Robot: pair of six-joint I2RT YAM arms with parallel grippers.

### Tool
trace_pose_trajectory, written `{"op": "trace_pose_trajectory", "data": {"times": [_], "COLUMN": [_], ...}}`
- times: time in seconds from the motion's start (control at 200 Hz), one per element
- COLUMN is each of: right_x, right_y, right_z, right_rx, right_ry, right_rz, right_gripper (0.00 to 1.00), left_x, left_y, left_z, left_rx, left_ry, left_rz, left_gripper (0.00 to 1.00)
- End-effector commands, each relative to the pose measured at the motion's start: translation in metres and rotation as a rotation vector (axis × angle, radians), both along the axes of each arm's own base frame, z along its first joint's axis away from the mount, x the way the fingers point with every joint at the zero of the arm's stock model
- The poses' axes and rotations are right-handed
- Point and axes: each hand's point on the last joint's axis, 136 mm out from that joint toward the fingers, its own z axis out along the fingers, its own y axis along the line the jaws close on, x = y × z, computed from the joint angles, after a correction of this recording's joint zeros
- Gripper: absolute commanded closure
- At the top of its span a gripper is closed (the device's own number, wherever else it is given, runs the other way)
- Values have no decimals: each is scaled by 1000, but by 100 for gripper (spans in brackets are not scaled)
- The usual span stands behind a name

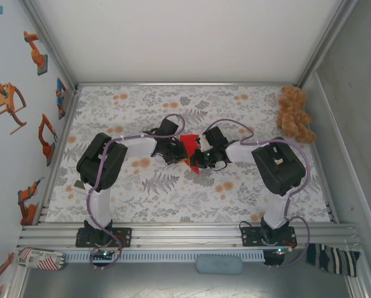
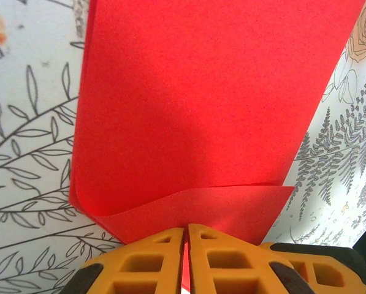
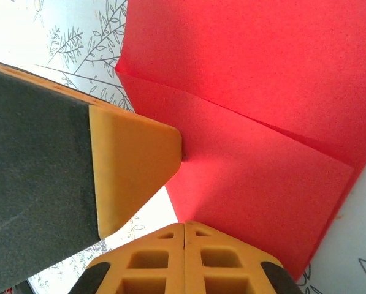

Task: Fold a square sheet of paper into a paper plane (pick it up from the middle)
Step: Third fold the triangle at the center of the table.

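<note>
Both tools are closed on one thin, bright red paper sheet (image 1: 189, 149) held between them at the centre of the overhead view, above the floral-patterned counter (image 1: 173, 192). The left tool (image 2: 186, 231) has its orange fingers pressed almost together with a sliver of red in the slit. The right tool (image 3: 184, 225) is fully closed where a folded edge of the sheet meets its tips.

The sheet already carries a fold, with one layer lying over another in both wrist views. Each grip looks shallow, so if the arms drift apart the paper could tear or slip free. Uneven tension could also pull the next crease askew.

From above, the tools cover most of the sheet, so its outline is unreadable, and I cannot tell whether it touches the counter. Both wrist views cut the sheet off at the upper edge. A brown plush teddy bear (image 1: 295, 115) sits well apart at upper right.
</note>
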Motion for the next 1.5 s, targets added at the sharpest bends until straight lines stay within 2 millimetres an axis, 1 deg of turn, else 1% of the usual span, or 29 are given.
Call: {"op": "trace_pose_trajectory", "data": {"times": [0.0,0.215,0.391,0.531,0.646,1.012,1.102,1.262,1.377,1.452,1.497], "right_x": [-5,-13,-24,-32,-36,-38,-43,-59,-73,-75,-72], "right_y": [3,1,-4,-10,-13,-17,-20,-31,-43,-49,-49], "right_z": [-3,-6,0,0,0,-14,-16,-12,-15,-12,-5], "right_rx": [0,-4,-1,-17,-24,-48,-52,-59,-82,-88,-82], "right_ry": [36,63,65,73,78,96,103,95,92,56,26], "right_rz": [22,34,57,63,62,52,57,74,72,58,52], "right_gripper": [100,100,100,100,100,100,100,100,100,100,100], "left_x": [-14,-17,-18,-19,-18,-18,-19,-20,-19,-18,-17], "left_y": [17,22,25,25,25,25,27,32,33,33,31], "left_z": [-30,-34,-37,-37,-37,-37,-40,-44,-43,-43,-42], "left_rx": [92,115,126,128,125,126,137,154,155,150,145], "left_ry": [70,84,92,94,93,95,103,116,112,109,108], "left_rz": [-9,-4,-2,-2,-1,-4,-2,7,6,5,2], "left_gripper": [87,87,87,87,87,87,87,87,87,87,87]}}
